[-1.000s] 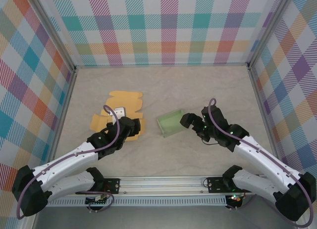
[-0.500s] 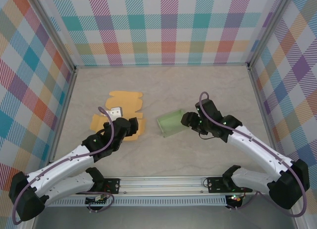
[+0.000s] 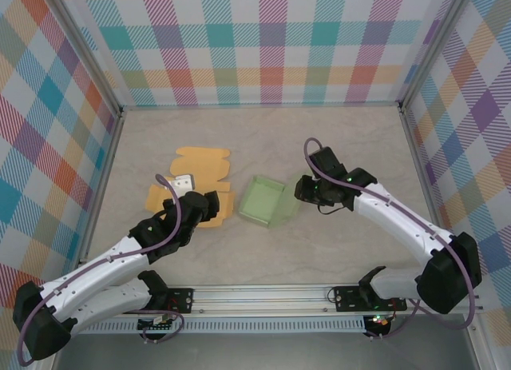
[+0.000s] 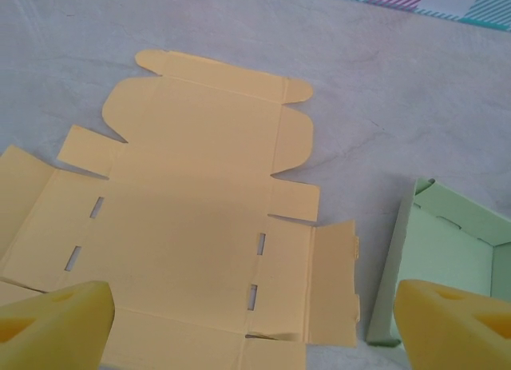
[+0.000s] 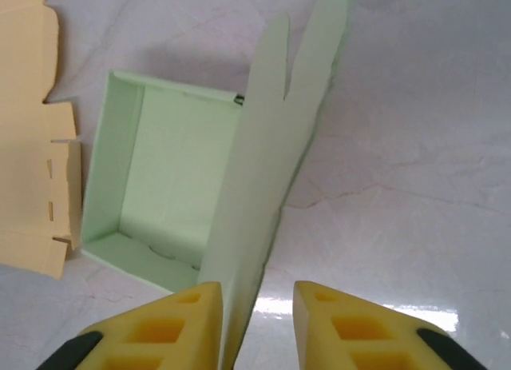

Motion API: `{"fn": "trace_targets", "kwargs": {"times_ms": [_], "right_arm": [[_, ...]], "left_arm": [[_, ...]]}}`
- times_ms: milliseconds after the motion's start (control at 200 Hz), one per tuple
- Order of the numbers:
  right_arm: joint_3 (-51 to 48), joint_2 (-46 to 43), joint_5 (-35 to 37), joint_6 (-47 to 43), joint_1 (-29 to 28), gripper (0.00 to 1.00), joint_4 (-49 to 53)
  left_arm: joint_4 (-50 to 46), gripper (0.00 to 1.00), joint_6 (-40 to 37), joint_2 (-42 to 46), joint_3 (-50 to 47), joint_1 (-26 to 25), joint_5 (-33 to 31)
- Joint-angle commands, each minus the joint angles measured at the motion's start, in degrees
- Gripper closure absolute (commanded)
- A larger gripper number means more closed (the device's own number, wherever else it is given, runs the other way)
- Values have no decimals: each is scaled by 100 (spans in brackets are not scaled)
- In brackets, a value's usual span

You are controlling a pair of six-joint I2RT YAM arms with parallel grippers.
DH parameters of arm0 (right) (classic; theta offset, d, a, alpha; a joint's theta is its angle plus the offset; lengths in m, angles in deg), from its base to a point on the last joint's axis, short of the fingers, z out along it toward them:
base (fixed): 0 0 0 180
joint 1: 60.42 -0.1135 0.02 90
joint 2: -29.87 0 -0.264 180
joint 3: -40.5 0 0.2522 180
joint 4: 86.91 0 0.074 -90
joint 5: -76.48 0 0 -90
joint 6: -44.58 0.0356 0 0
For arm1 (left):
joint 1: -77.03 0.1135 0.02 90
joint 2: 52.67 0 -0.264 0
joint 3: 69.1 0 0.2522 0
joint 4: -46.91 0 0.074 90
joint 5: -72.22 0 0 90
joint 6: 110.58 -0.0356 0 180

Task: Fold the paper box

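A flat, unfolded orange paper box (image 3: pixel 200 164) lies left of centre; the left wrist view shows its slotted panels (image 4: pixel 192 194). My left gripper (image 3: pixel 204 204) hovers over its near right edge, open wide (image 4: pixel 255 338) and holding nothing. A pale green paper box (image 3: pixel 267 200), folded into a tray (image 5: pixel 168 178), sits beside it. Its lid flap (image 5: pixel 271 170) stands upright between the fingers of my right gripper (image 5: pixel 257 326). The left finger lies against the flap and the right finger stands a little apart. This gripper (image 3: pixel 306 188) is at the box's right side.
Checked walls with metal posts (image 3: pixel 120 114) enclose the marble-look table (image 3: pixel 271 138) on three sides. The arm-mount rail (image 3: pixel 263 294) runs along the near edge. The green box's corner (image 4: pixel 455 242) lies close to the orange sheet's right flap (image 4: pixel 335 282).
My right gripper has moved left and away from me to the green box while its jaws narrowed; the box has shifted left and now shows its open tray. The left gripper drew back slightly.
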Motion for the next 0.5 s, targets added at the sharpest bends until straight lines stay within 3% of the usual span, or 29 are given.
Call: {"fn": "trace_targets", "kwargs": {"times_ms": [0,160,285,495], "right_arm": [[465,212,-110,-735,78,78,224],[1171,740,-313,-1684,108,89,559],[1755,1136,-347,-2342,106,100,856],[2495,1622,108,-3458,104,100,1222]], "left_arm": [[-65,10,-148,71,-23,75,-148],[200,10,-520,29,-48,119,50],[597,10,-956,-53,-75,274,577],[1157,10,-1432,-736,134,868,1688]]}}
